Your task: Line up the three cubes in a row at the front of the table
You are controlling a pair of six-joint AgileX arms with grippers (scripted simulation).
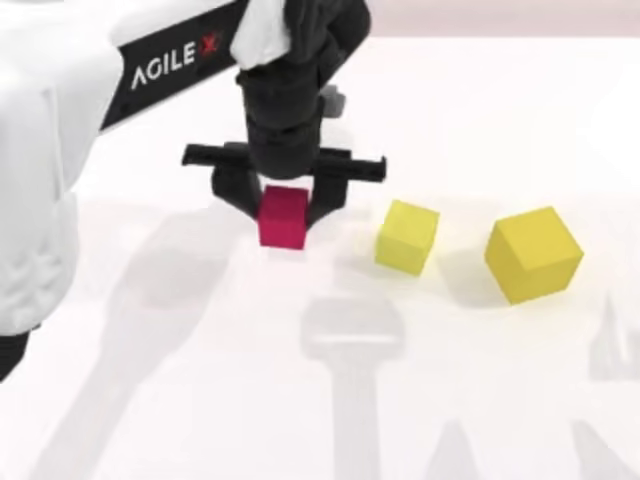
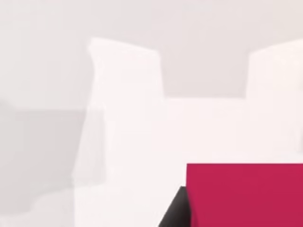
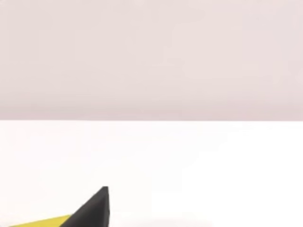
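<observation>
The small magenta-red cube stands at the left end of a row on the white table. My left gripper reaches down over it, one dark finger pressed against each side, shut on it. The left wrist view shows the same cube with one fingertip against its edge. To the right sit the smaller yellow cube and then the largest yellow cube. My right gripper is out of the top view. Its wrist view shows a dark tip beside a sliver of yellow cube.
The white body of my left arm fills the left side of the top view. Grey arm shadows lie across the front of the table. The table's far edge runs across the right wrist view.
</observation>
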